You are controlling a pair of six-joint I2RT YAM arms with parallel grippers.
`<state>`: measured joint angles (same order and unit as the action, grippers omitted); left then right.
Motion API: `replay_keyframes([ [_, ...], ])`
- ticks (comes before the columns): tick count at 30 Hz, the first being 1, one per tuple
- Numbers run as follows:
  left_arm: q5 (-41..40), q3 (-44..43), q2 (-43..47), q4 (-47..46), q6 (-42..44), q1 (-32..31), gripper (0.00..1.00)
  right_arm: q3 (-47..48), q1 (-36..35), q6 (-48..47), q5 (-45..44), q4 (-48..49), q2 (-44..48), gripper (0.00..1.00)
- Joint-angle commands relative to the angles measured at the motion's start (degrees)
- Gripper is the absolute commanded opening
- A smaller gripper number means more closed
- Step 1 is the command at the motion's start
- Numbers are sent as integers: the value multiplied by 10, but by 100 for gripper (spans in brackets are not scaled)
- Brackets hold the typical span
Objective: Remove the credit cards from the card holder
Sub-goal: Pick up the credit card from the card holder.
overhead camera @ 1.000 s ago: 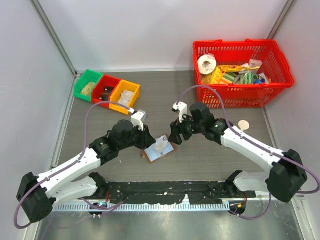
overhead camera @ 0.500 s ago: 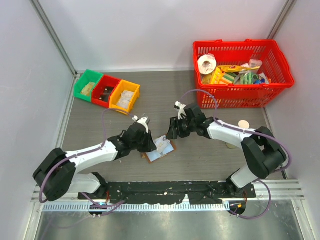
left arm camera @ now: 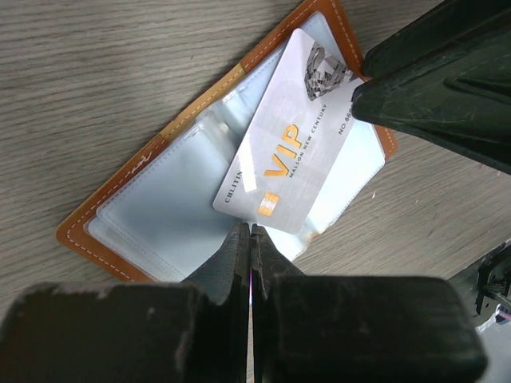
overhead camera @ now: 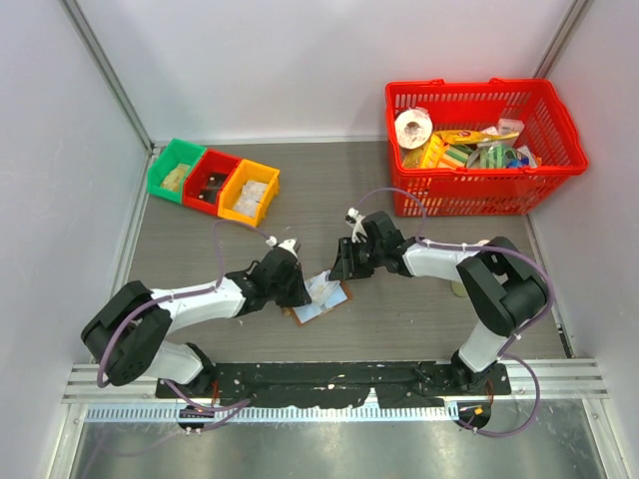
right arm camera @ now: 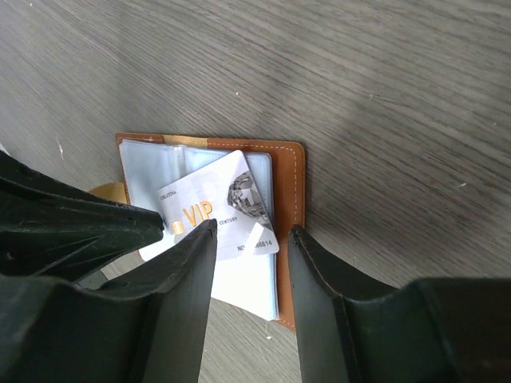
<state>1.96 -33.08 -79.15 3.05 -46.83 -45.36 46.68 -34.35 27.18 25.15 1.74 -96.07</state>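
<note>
The card holder [overhead camera: 300, 314] lies open on the table between the arms, brown-edged with pale blue panels [left arm camera: 160, 215] [right arm camera: 289, 191]. A silver credit card [left arm camera: 295, 144] marked VIP lies slanted across its panels, also in the right wrist view [right arm camera: 209, 209]. I cannot tell whether one end sits in a pocket. My left gripper [left arm camera: 251, 231] [overhead camera: 299, 289] is shut, its tips pressed on the holder just below the card. My right gripper [right arm camera: 251, 235] [overhead camera: 341, 269] is open over the card's far end; one of its fingers [left arm camera: 431, 88] touches the card's corner.
A red basket [overhead camera: 469, 87] full of groceries stands at the back right. Green [overhead camera: 176, 170], red [overhead camera: 208, 180] and yellow [overhead camera: 250, 192] bins sit at the back left. A small tan disc [overhead camera: 486, 247] lies mostly hidden under the right arm.
Both arms have dropped lower and closed in on the holder from either side. The holder stays in about the same place.
</note>
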Motion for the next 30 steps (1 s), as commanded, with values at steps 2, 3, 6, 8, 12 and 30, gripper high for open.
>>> replay_keyframes([
  [2,-7,6,-17,-44,-15,1,1,-11,-1,13,15,38,-12,45],
  [3,-6,8,-21,-45,-17,1,1,-14,-1,15,17,41,-13,44],
  [6,-2,13,-28,-55,-22,1,0,-23,-1,16,23,48,-13,42],
  [8,2,14,-34,-59,-23,1,0,-26,-1,16,25,51,-13,40],
  [12,5,14,-39,-60,-24,1,0,-28,-1,16,28,55,-9,31],
  [30,-11,36,-16,-73,-44,1,14,-67,50,-8,10,36,83,2],
])
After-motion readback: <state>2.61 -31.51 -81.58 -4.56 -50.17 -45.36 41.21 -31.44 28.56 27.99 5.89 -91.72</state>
